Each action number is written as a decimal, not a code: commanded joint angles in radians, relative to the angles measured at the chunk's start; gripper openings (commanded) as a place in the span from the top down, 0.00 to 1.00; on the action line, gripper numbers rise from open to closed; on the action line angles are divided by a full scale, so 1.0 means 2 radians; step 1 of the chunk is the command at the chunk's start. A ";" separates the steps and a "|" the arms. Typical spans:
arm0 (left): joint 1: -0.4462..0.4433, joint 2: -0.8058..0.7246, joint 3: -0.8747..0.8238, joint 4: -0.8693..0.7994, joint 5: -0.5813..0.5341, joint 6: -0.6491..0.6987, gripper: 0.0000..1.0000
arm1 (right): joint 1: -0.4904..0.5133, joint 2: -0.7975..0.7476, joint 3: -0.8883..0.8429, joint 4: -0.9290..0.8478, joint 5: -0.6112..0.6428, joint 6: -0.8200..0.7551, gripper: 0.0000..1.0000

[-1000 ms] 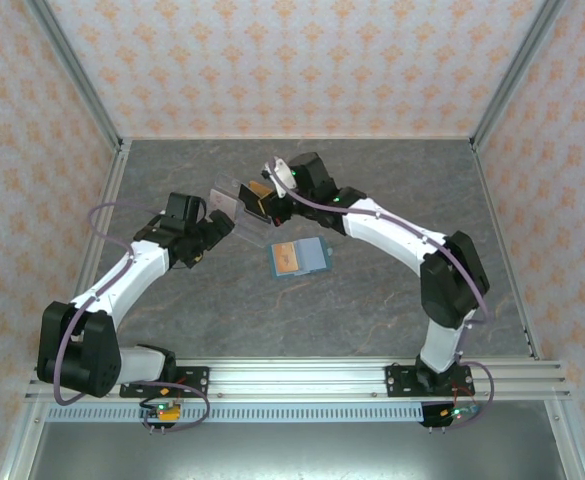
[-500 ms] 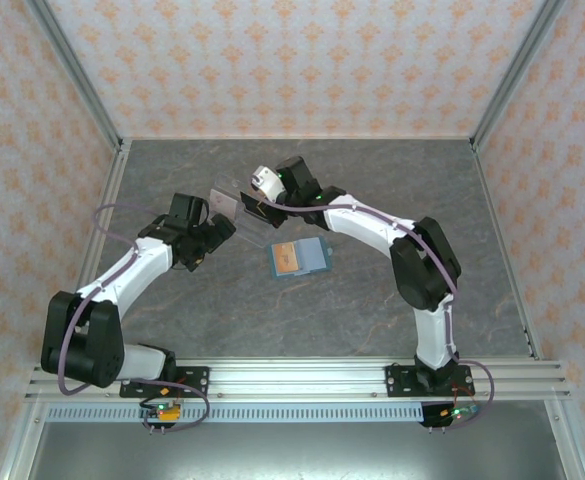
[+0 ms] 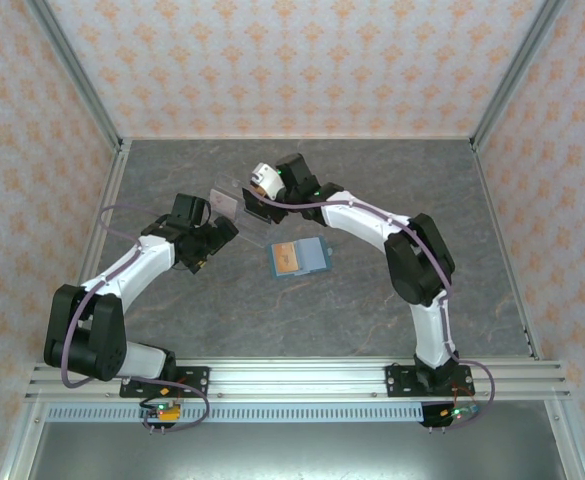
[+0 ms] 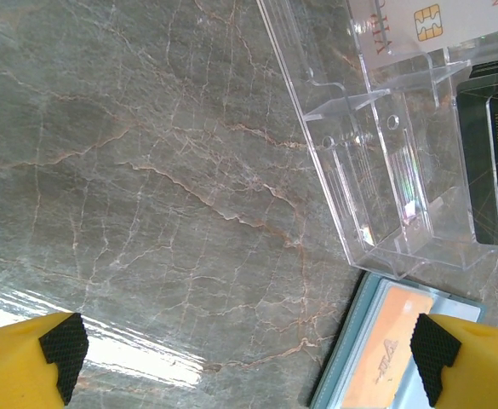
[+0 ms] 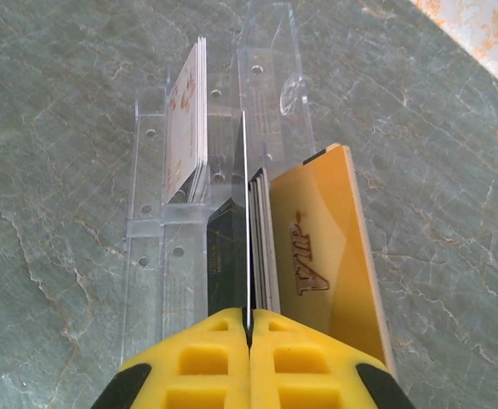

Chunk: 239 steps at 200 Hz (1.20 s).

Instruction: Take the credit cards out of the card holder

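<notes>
The gold card (image 5: 325, 247) just right of the right gripper (image 5: 249, 328) reads "VIP" in raised letters. The orange card (image 4: 393, 349) close to the left gripper (image 4: 249, 345) bears a similar mark, too tilted to read. Print on the pale card (image 4: 419, 21) and black card (image 4: 495, 170) beyond is illegible.

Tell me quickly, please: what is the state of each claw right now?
Left claw: open, holding nothing.
Right claw: closed on a thin card, seen edge-on.
</notes>
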<state>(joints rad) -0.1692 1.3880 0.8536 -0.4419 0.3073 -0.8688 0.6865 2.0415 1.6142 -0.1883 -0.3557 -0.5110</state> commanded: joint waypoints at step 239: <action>0.002 -0.001 -0.003 0.005 0.007 0.009 0.00 | -0.002 -0.173 -0.129 -0.063 0.052 0.358 0.40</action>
<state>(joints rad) -0.1692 1.3968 0.8536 -0.4377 0.3332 -0.8680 0.6838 1.7302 1.4681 -0.2615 -0.2787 -0.0154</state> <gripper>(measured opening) 0.999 0.600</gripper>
